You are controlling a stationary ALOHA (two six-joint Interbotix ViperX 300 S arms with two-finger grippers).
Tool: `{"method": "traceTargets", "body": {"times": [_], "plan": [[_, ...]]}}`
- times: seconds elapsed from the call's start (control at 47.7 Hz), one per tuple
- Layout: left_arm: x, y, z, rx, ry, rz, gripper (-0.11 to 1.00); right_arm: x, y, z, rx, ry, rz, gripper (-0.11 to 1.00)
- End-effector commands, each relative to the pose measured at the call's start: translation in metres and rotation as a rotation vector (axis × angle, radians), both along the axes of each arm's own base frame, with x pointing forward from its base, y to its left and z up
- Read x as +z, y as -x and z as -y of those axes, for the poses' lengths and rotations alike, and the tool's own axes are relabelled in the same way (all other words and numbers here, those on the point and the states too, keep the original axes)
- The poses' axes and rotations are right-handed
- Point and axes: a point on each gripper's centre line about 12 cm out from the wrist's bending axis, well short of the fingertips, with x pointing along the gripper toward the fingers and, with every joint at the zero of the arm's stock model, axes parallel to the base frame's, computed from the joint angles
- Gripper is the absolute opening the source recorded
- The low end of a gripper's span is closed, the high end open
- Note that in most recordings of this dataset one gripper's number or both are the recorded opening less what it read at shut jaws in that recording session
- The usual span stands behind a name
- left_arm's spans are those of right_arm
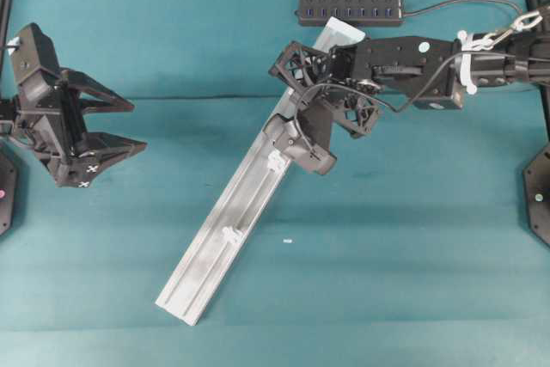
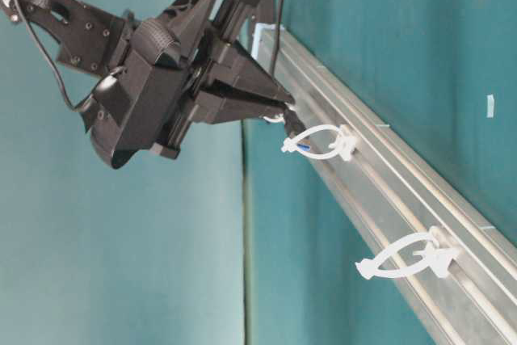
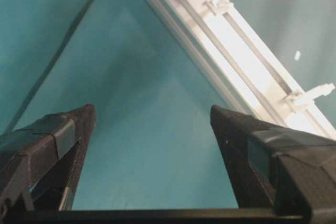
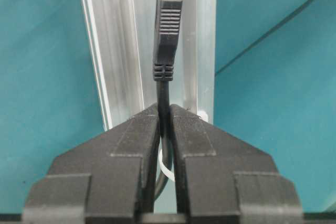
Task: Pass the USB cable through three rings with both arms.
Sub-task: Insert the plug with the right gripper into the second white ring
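The right gripper [image 4: 165, 124] pinches the one USB cable [image 4: 164, 116] just behind its plug, above the rail [image 1: 232, 229] near its far end, the plug seemingly entering a ring [image 2: 319, 143]. Two rings show clearly; a third is probably hidden under the gripper. The left gripper [image 1: 120, 126] is spread wide, empty, by the table's [image 1: 412, 238] left edge

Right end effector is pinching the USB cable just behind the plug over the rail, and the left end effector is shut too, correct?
Not quite. The left end effector is wide open and empty, as the left wrist view shows. The right end effector does pinch the USB cable behind its plug over the rail.
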Motion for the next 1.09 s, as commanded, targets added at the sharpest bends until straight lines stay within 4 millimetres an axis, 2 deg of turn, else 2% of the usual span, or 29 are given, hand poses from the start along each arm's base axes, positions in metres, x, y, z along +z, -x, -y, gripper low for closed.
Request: {"method": "traceTargets", "body": {"times": [0.0,0.336,0.755,1.069], "plan": [[0.004,-0.002,-0.001,0.0,-0.005,0.011,0.95,-0.002,0.001,-0.001,0.01,0.0,-0.018,0.12],[0.001,-0.001,-0.001,0.0,-0.002,-0.004,0.95,-0.007,0.013,-0.007,0.012,-0.013,-0.07,0.12],[0.001,-0.001,-0.001,0.02,0.035,0.005,0.95,-0.006,0.005,-0.016,0.041,-0.007,-0.045,0.12],[0.001,-0.001,-0.001,0.02,0.035,0.006,0.95,-0.004,-0.004,-0.033,0.085,-0.002,-0.017,0.12]]}}
